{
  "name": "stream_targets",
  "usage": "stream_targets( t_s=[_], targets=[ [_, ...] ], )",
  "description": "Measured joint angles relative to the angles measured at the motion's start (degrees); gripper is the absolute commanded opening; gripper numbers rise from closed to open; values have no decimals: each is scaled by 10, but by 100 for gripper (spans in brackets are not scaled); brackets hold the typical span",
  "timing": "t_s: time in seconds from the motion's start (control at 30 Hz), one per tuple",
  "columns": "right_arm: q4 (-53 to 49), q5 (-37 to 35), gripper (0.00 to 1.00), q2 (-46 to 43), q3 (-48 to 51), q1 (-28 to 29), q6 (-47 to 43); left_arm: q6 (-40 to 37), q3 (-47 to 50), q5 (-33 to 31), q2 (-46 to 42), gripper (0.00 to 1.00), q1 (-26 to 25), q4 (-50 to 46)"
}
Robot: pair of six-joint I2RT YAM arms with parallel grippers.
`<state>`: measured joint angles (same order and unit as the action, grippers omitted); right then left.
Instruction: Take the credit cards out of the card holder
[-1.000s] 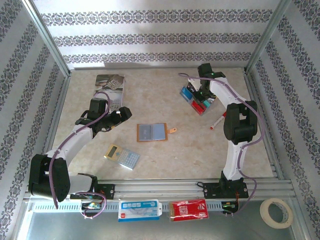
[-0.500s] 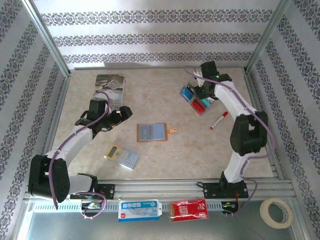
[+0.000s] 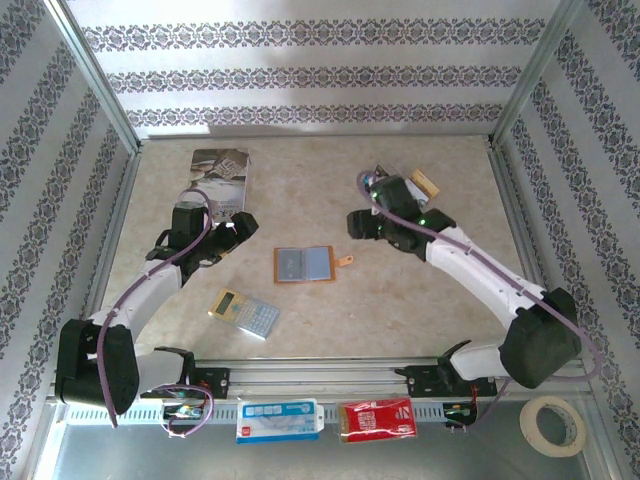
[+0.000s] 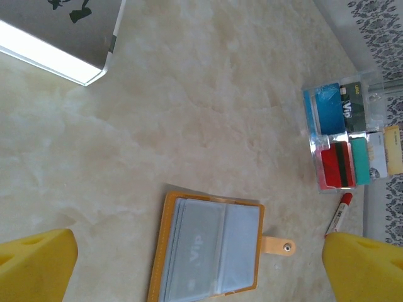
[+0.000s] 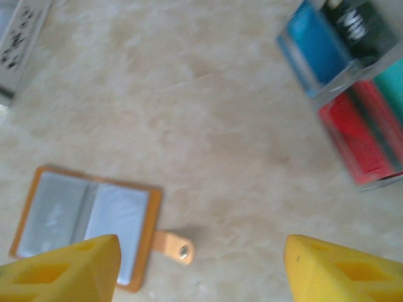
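Clear tray (image 4: 318, 139), rear right of table: credit cards (image 4: 327, 108) laid inside, blue and dark at one end, red and teal at other; pale card at outer side.
Card holder (image 3: 303, 264) laid open flat at table centre. Orange-tan rim, grey-blue panels, tab pointed right. Lettering seen on one panel.
Left gripper (image 3: 236, 232): fingers spread wide, nothing held.
Right gripper (image 3: 358, 224): fingers (image 5: 60, 267) spread wide, nothing held.

The card holder (image 4: 208, 251) looks matt leather (glossy plastic sleeves inside) on a smooth marbled table (image 4: 189, 113).
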<state>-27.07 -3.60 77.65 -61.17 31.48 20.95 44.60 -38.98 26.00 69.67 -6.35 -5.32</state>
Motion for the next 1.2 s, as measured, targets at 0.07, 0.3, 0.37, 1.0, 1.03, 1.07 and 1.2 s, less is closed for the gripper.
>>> stream_targets(
  t_s=[0.07, 0.3, 0.37, 1.0, 1.03, 1.07, 1.2],
  targets=[
    [8, -3, 72, -2, 21, 29, 21, 10, 5, 7, 1, 100, 1, 13],
    [32, -32, 77, 40, 43, 113, 91, 43, 5, 37, 7, 100, 1, 50],
    [43, -35, 77, 58, 43, 128, 107, 44, 4, 39, 7, 100, 1, 50],
    [53, -9, 75, 307, -130, 189, 96, 37, 11, 27, -24, 100, 1, 21],
    [49, -11, 75, 317, -136, 189, 87, 40, 17, 23, -26, 100, 1, 22],
    [46, -11, 75, 325, -141, 189, 80, 43, 23, 20, -26, 100, 1, 23],
    [37, -14, 75, 353, -155, 189, 59, 56, 46, 14, -38, 100, 1, 23]
  ],
)
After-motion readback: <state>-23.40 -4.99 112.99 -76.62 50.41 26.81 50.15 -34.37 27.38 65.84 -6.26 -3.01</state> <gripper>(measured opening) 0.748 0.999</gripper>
